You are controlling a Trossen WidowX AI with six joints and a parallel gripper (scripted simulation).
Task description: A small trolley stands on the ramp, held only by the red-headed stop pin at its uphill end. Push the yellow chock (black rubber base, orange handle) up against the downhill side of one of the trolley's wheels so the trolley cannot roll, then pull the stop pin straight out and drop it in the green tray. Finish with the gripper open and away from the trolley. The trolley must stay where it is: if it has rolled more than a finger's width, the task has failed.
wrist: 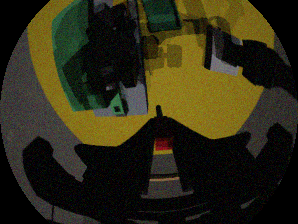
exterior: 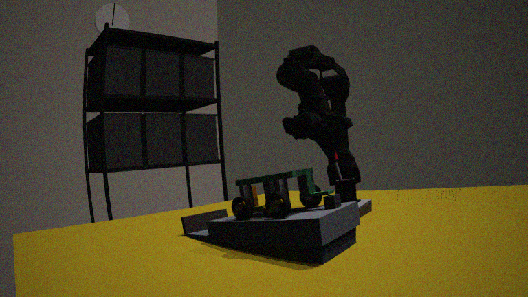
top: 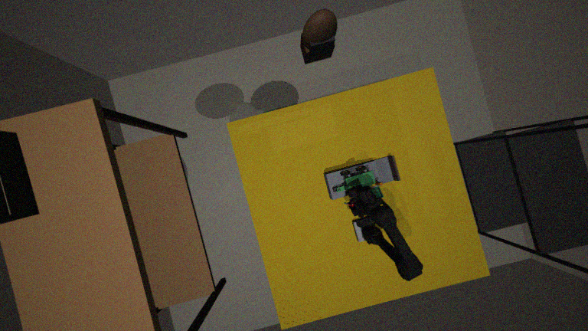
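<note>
The green trolley stands on the grey ramp. The orange handle of the chock shows at the trolley's downhill end, on the side toward the arm; its base is mostly hidden, and I cannot tell whether it touches a wheel. My gripper is shut on the red-headed stop pin, held clear above the table, beside the ramp's uphill end. The green tray lies beside the ramp, partly hidden by the arm.
A dark block sits on the ramp's uphill end. A raised end board closes the downhill end. The arm's pale base plate lies on the yellow table top, near the tray.
</note>
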